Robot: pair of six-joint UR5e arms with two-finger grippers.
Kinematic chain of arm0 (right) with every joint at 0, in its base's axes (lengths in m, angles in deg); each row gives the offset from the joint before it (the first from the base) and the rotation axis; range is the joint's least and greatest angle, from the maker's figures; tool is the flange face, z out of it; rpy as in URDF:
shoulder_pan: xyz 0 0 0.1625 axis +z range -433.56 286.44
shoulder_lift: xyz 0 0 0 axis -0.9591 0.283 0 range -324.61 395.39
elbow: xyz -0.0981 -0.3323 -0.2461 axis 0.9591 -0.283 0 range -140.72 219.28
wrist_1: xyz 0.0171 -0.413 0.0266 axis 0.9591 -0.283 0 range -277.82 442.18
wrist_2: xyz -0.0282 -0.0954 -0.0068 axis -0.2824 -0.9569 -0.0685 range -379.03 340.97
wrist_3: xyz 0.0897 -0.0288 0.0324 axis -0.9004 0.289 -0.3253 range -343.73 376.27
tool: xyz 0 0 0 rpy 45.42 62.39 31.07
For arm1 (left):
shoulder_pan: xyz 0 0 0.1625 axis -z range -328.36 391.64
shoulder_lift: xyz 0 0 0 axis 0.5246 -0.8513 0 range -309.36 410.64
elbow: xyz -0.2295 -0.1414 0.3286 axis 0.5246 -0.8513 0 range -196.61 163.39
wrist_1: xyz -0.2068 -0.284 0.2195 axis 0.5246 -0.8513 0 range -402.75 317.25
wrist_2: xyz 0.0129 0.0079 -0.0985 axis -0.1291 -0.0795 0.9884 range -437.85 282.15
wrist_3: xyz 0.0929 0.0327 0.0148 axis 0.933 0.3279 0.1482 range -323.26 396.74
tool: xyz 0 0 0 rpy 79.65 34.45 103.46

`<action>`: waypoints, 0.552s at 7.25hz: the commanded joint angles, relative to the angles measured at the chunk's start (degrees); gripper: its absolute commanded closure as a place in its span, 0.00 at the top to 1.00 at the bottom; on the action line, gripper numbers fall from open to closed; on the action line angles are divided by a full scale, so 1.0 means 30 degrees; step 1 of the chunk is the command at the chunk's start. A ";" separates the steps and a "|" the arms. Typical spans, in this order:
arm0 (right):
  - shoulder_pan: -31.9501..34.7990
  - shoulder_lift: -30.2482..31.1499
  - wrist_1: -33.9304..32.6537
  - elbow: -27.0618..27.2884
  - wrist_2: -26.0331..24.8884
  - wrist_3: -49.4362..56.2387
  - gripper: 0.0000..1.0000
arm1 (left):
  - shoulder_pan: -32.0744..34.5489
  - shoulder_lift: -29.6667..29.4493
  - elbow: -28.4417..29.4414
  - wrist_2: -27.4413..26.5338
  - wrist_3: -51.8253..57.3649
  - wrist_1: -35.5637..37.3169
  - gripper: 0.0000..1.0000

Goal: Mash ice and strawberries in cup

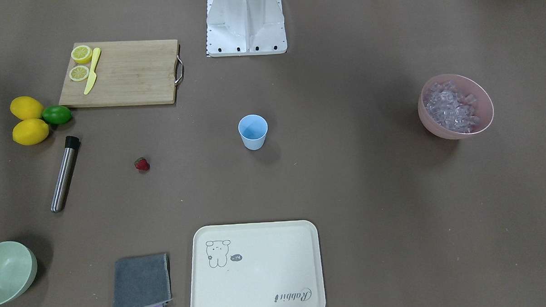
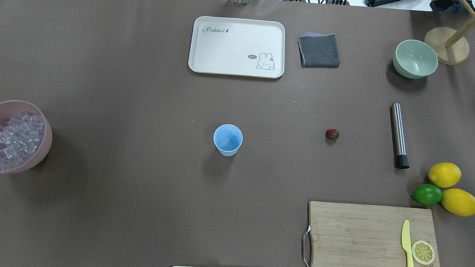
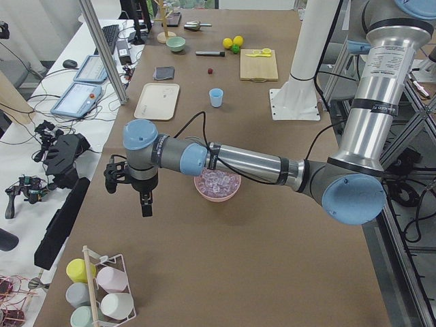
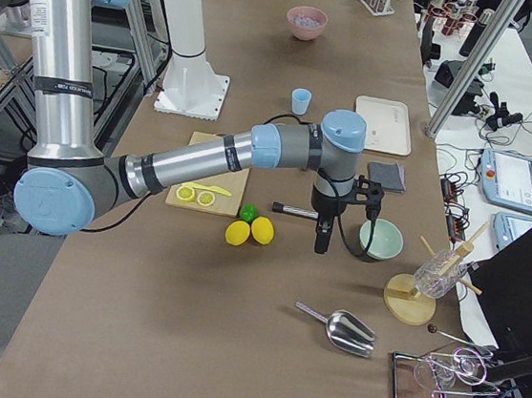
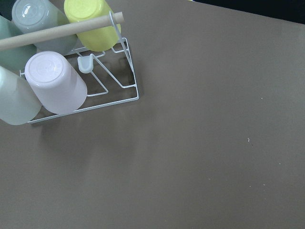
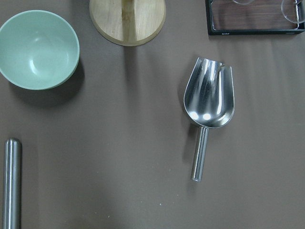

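At the centre of the overhead view, the cup [image 2: 228, 140] stands upright. Right of it, well apart, lies the strawberry [image 2: 332, 134]. The ice [image 2: 10, 140] fills a pink bowl [image 2: 45, 146] at the left edge. The left gripper [image 3: 144, 204] hangs near that bowl, the right gripper [image 4: 321, 239] beside a green bowl [image 4: 382, 239]. Whether either claw is apart or together, I cannot tell.

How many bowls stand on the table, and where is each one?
2. The pink bowl, holding the ice, stands at the robot's far left. The pale green bowl, empty, stands far right beside the wooden stand. No other seems hidden.
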 commanded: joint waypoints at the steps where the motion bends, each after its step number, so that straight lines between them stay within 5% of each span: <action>1: 0.0000 -0.0096 0.0000 0.0008 0.0000 -0.0002 1.00 | -0.0001 -0.0131 -0.0117 -0.0029 0.0113 0.0029 0.98; 4: 0.0000 -0.0098 -0.0029 -0.0021 0.0029 -0.0002 1.00 | -0.0001 0.0161 0.0144 0.0145 0.0143 -0.0849 0.98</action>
